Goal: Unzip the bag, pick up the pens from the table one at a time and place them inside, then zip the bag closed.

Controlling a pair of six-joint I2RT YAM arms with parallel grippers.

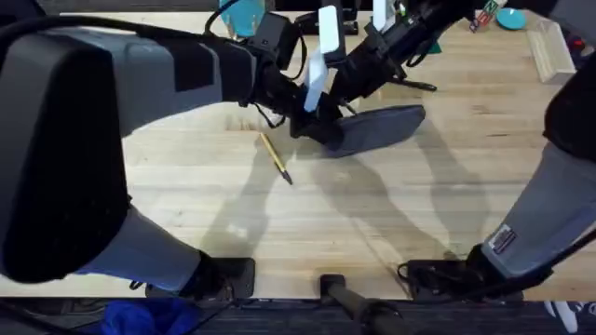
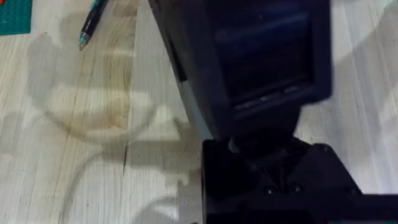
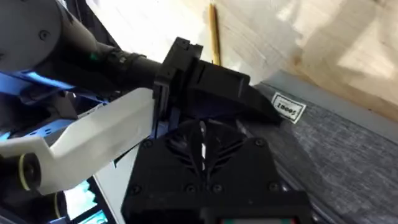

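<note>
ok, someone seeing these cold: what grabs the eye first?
Both arms converge on the grey-blue bag past the middle of the table; the left gripper and the right gripper crowd its left end. The left arm looms large and dark close under the overhead camera. A yellow-tan pen lies alone on the wood, nearer the bases than the bag's left end.

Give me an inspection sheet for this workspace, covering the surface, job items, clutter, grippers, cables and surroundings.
Surface: light wooden table, grain visible.
Job's things: grey bag held up off the table by the left gripper, white label at one end; yellow-tan pen loose on the table beside it; a second pen near a green plate.
Clutter: clear box and teal object at the far right corner.
Grippers: left gripper and right gripper both at the bag's end.
Cables: black cable at the right arm's base.
Surroundings: blue cloth beyond the table's near edge.
</note>
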